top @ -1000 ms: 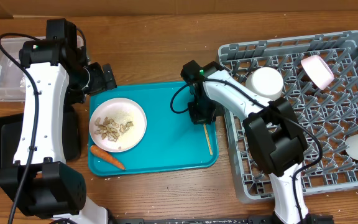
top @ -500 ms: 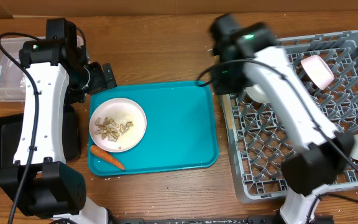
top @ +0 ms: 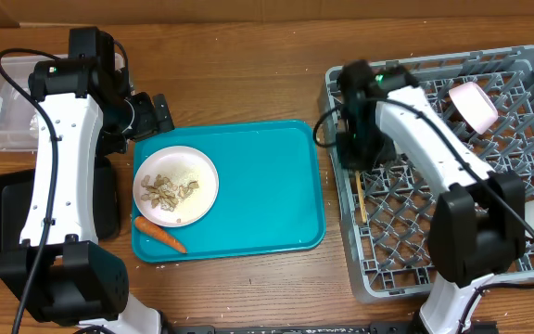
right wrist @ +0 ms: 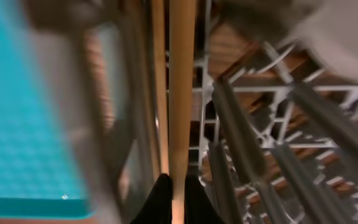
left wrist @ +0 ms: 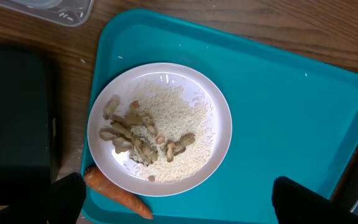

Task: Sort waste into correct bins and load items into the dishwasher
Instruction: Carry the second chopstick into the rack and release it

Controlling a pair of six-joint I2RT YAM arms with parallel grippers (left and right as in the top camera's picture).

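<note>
Right tool (right wrist: 173, 202) pinches chopsticks (right wrist: 180, 93) over rack (top: 517, 158)'s left edge: loading step. Next, probably: lower, release between pegs. Left tool (left wrist: 179, 196) spread above plate (left wrist: 160, 124).

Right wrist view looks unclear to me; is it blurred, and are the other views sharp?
Right wrist view: heavy motion blur, chopsticks and dish rack pegs smeared. Left wrist view: sharp, rice on the plate crisp. Overhead view: sharp, except the slightly blurred right arm.
</note>
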